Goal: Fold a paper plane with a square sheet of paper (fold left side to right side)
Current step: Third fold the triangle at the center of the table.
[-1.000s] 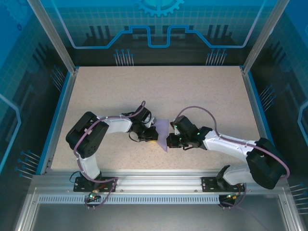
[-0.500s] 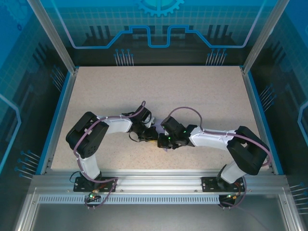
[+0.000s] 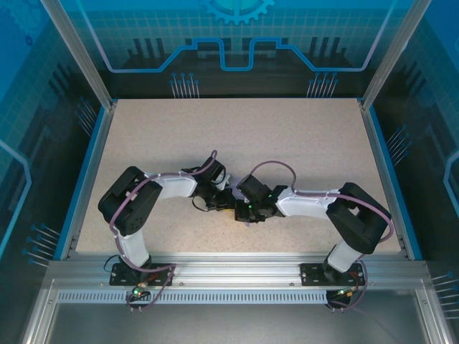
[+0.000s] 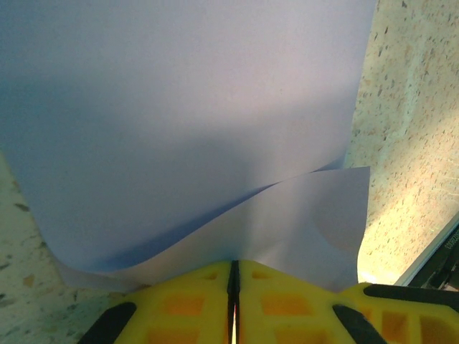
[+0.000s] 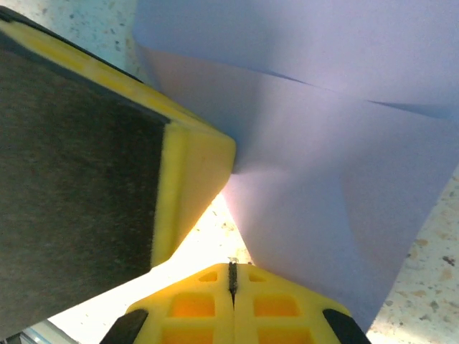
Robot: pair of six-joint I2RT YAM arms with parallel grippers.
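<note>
The square sheet of paper (image 4: 186,107) is lavender and lies partly folded, one layer curving up over another. My left gripper (image 4: 233,264) is shut on the lower layer's edge, and the paper comes straight out of its yellow fingertips. My right gripper (image 5: 232,265) is shut with nothing in it, its tips on the table just beside the paper (image 5: 323,179) and the left gripper's finger (image 5: 193,172). From above, the left gripper (image 3: 228,203) and right gripper (image 3: 242,211) meet at the table's front middle and cover the sheet. A paper plane is out of view.
The speckled beige table (image 3: 287,136) stretches away behind both grippers. A blue rim (image 3: 90,172) and metal posts border it. The right arm's elbow (image 3: 358,222) hangs near the front right edge.
The right arm has swung left and its gripper has slid over the paper up to the left gripper, covering the sheet from above. The left arm has stayed put.
</note>
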